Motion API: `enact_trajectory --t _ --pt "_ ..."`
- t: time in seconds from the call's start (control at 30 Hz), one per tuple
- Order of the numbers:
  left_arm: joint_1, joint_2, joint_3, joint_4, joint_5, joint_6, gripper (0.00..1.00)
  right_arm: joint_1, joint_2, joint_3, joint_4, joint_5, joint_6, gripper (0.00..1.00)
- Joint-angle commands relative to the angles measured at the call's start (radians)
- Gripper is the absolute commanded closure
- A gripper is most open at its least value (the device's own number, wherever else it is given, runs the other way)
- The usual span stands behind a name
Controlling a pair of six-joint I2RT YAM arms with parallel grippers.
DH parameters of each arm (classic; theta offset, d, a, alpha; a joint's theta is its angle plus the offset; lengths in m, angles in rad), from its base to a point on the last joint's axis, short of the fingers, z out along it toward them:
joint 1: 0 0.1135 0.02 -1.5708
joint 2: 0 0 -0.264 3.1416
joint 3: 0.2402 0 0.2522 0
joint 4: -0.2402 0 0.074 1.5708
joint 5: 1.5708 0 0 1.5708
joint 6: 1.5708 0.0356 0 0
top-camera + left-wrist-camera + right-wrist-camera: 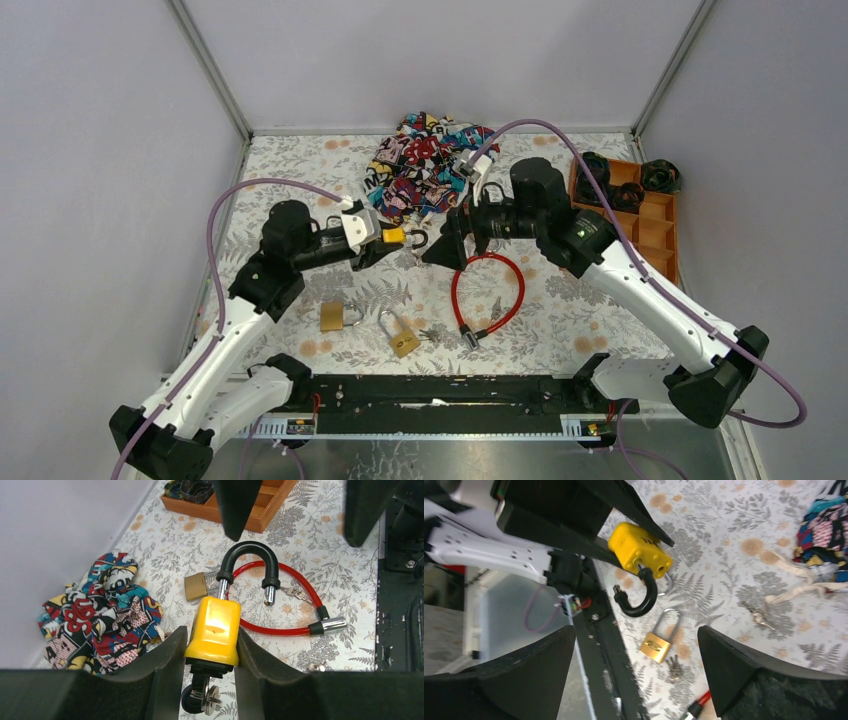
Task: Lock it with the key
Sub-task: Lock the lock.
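Near table: left brass padlock (333, 316) and right brass padlock (404, 341) lie flat, apart from each other, just beyond my bases.
Mid table: red cable lock (490, 290) lies looped to the right of them, below my right gripper.
Left gripper (211, 640): partly closed, both fingers clamped on the sides of the yellow padlock (214, 630), which I hold up off the table (600, 330) near its middle.
Key (206, 700): seated in the near end of the lock body, between my fingers.
Shackle (248, 555): black, raised and swung to one side; its free end hangs clear of the body.
Right gripper (636, 635): spread wide, nothing in it, facing the shackle from the right, close but apart.
Far table: patterned cloth (425, 160) heaped at the back; orange tray (655, 235) at far right.
Done: lock lifted and steadied, key in place.
Left, as I judge it: turn the shackle over its hole, press it home, turn the key. Not locked yet.
Left wrist view only: shows the key, hidden in the other two.
Right wrist view only: shows the open hole in the body's end face, and that my right fingers hold nothing.
Top view only: shows both arms meeting mid-table, and where the spare locks lie.
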Motion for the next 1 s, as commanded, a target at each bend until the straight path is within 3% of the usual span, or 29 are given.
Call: enact_trajectory --t 0.0,0.2,0.37,0.43,0.5,0.57,0.67,0.8,0.97 --pt "-0.022 -0.032 0.004 0.095 0.012 0.097 1.0 -0.035 0.042 -0.02 0.212 -0.122 0.242 0.08" --pt "-0.026 -0.04 0.008 0.092 0.034 0.101 1.0 -0.034 0.1 -0.007 0.24 -0.176 0.271 0.55" --pt "-0.026 -0.037 0.037 0.079 0.094 0.034 1.0 -0.034 0.094 -0.043 0.261 -0.21 0.234 0.81" --pt "-0.026 -0.034 0.061 0.055 0.174 -0.022 1.0 -0.035 0.078 -0.072 0.276 -0.208 0.174 0.93" --pt "-0.026 -0.017 0.091 0.002 0.309 -0.082 1.0 -0.034 0.055 -0.097 0.297 -0.175 0.085 0.96" --pt "-0.026 0.004 0.109 -0.022 0.401 -0.158 1.0 -0.035 0.034 -0.107 0.319 -0.158 -0.008 0.98" --pt "-0.026 0.055 0.129 0.006 0.432 -0.288 1.0 -0.035 0.005 -0.149 0.418 -0.125 -0.131 0.96" --pt "-0.027 0.091 0.154 0.033 0.434 -0.337 1.0 -0.035 -0.016 -0.166 0.4 -0.102 -0.288 0.83" --pt "-0.029 0.113 0.167 0.018 0.421 -0.349 1.0 -0.035 -0.03 -0.142 0.344 -0.113 -0.383 0.57"
